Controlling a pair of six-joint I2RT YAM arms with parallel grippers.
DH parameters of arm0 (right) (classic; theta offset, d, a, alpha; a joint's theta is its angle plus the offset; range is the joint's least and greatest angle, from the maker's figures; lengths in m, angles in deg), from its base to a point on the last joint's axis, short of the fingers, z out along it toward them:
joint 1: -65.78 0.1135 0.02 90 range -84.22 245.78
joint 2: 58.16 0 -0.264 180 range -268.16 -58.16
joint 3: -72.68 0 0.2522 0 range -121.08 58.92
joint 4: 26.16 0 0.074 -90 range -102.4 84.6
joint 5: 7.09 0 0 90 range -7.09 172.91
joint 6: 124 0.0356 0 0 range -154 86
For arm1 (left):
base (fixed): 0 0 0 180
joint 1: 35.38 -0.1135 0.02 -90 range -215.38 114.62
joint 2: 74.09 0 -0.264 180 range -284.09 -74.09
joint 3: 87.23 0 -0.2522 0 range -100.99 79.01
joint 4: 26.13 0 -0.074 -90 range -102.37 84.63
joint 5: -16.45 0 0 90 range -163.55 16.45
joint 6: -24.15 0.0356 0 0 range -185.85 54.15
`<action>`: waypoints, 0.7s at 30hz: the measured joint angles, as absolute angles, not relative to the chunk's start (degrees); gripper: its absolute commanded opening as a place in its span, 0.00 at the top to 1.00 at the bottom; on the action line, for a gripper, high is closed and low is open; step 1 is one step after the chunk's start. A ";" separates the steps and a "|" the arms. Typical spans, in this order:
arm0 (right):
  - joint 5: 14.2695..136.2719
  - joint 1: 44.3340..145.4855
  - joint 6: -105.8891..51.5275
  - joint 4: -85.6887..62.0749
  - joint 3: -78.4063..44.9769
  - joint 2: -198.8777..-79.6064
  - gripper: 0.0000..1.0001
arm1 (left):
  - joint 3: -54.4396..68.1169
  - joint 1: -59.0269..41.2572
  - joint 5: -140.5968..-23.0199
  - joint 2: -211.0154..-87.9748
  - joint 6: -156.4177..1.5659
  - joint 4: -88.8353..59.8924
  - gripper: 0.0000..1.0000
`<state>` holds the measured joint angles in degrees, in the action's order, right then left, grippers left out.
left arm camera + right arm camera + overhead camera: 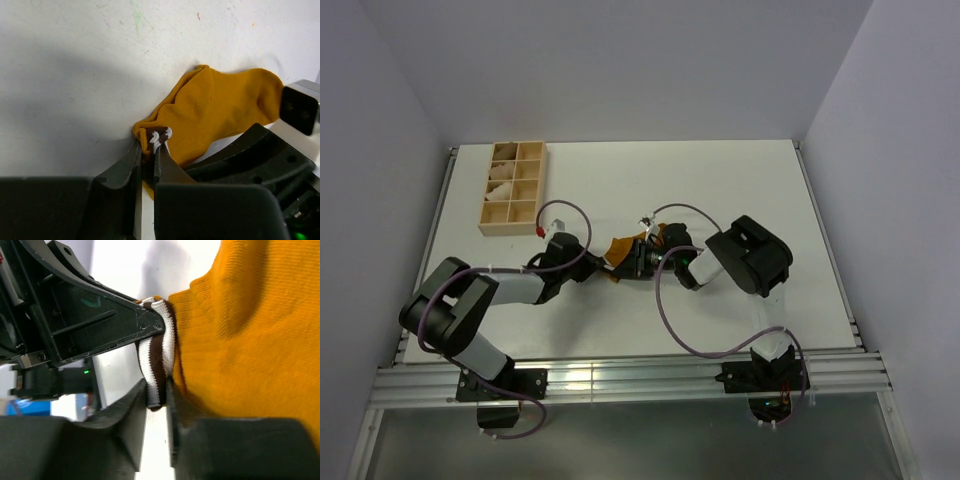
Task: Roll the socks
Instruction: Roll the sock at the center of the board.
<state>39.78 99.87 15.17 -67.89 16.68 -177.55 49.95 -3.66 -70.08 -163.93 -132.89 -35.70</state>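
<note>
The socks point(622, 246) show as one mustard-orange sock, bunched on the white table between the two arms. Its orange body point(220, 107) spreads to the right in the left wrist view. My left gripper point(149, 145) is shut on a fold at the sock's edge, where a bit of the brown, white-striped cuff point(159, 136) shows. My right gripper point(157, 390) is opening around the same striped cuff point(159, 352), with the orange body point(250, 340) to its right. The two grippers point(608, 262) point(640, 258) meet nose to nose at the sock. A left gripper finger point(125, 325) touches the cuff from the left.
A wooden compartment box point(514, 187) stands at the back left, with pale rolled bundles point(501, 183) in its left cells. Purple cables point(672, 300) loop over both arms. A metal rail point(620, 375) runs along the near table edge.
</note>
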 measured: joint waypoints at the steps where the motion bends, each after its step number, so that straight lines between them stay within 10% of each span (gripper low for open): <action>1: 40.76 99.87 13.97 -66.47 17.01 -176.31 0.66 | 49.38 -3.64 -70.10 -164.04 -132.80 -34.98 1.00; 21: 93.87 122.25 -27.08 -37.20 19.78 -150.02 0.38 | 44.07 -3.40 -70.06 -165.11 -131.21 -26.72 1.00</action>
